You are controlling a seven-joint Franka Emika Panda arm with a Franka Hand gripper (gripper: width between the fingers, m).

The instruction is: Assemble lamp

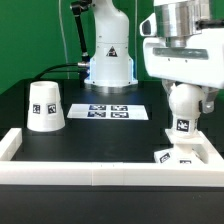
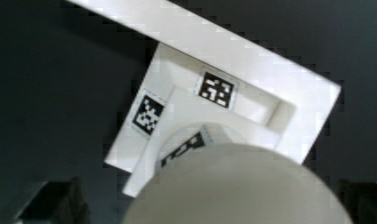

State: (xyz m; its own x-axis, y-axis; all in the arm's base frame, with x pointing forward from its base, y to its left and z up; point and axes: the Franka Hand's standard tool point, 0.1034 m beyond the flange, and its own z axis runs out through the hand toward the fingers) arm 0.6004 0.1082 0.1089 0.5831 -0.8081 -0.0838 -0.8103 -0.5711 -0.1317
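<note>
Three white plastic lamp parts are seen in the exterior view on a matte black table point(image 1: 90, 135), which is bordered by a blocky white rail frame point(image 1: 100, 172). The shade point(image 1: 45, 106), a smooth truncated cone, is stood with its wider end down at the exterior view's left, well apart from the other parts, with two square tags shown on its wall. The marker board point(image 1: 110, 111), thin and flat, is laid near the middle of the table. At the exterior view's right, the flat square base point(image 1: 172, 155) is placed in the frame's corner, and the bulb point(image 1: 183, 118), round-topped and tagged on its stem, is stood upright on it. The gripper point(image 1: 188, 95) is held directly over the bulb's top; how its jaws stand cannot be told from this view. In the wrist view, the base point(image 2: 256, 115) is seen from above as a flat slab with two black-and-white tags, set against the frame's corner point(image 2: 203, 35). The bulb's smooth dome point(image 2: 238, 185) is shown large and blurred. Dark fingertips point(image 2: 52, 200) are spread wide to either side of the dome, with a strip of table visible between one of them and the dome, so nothing appears to be clamped.
</note>
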